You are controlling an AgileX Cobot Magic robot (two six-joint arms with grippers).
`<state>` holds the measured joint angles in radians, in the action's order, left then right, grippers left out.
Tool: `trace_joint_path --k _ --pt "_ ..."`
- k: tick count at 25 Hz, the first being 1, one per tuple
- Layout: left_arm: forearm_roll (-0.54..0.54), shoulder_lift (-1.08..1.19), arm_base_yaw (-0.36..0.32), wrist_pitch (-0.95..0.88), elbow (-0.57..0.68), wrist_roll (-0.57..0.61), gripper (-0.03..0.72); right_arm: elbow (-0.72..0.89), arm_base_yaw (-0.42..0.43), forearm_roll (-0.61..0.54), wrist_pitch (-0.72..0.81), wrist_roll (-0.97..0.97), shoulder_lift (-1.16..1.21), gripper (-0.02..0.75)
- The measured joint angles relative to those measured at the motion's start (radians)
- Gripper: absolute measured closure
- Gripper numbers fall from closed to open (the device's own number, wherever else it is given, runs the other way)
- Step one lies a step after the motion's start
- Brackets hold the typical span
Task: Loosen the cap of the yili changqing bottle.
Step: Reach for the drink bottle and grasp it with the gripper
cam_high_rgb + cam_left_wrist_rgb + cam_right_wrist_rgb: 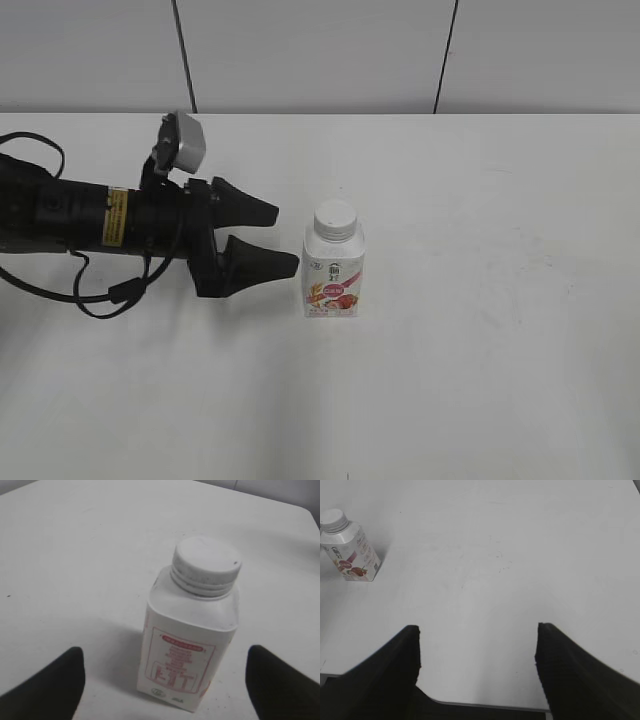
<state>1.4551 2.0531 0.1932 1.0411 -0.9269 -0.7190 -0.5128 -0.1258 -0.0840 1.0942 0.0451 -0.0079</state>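
The yili changqing bottle [334, 270] stands upright near the table's middle, white with a green logo and a pink-red fruit label. Its ribbed white cap [335, 219] sits on the neck. In the left wrist view the bottle [187, 660] and cap [205, 564] are close ahead, between the two finger lines. My left gripper [283, 238] is open and empty, just left of the bottle, not touching it; its fingers show in the left wrist view [165, 680]. My right gripper [477, 650] is open and empty over the table's near edge, far from the bottle [350, 547].
The white table [480, 350] holds nothing else. Its near edge [485, 706] runs just under my right gripper. A grey panelled wall [320, 55] stands behind the table's far edge.
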Motion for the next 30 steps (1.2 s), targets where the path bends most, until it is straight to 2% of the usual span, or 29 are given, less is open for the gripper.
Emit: trace_joint_path --k 7,14,17,22,25,30 --pt "0.006 0.055 0.078 -0.025 -0.067 -0.007 0.093 0.0 0.0 0.0 0.0 0.0 0.0 0.172" --pt "0.006 0.086 0.113 -0.043 -0.111 -0.009 0.103 0.0 0.0 0.0 0.0 0.0 0.0 0.172" --pt "0.006 0.086 0.117 -0.057 -0.111 -0.009 0.14 0.0 0.0 0.0 0.0 0.0 0.0 0.172" --pt "0.007 0.086 0.117 -0.063 -0.112 -0.009 0.253 -0.006 0.0 -0.004 0.0 -0.005 0.0 0.172" --pt "0.007 0.086 0.117 -0.064 -0.112 -0.009 0.267 -0.035 0.0 -0.005 0.002 -0.005 0.056 0.172" --pt "0.015 0.086 0.117 -0.064 -0.113 -0.009 0.269 -0.113 0.0 -0.007 0.001 -0.005 0.285 0.172"
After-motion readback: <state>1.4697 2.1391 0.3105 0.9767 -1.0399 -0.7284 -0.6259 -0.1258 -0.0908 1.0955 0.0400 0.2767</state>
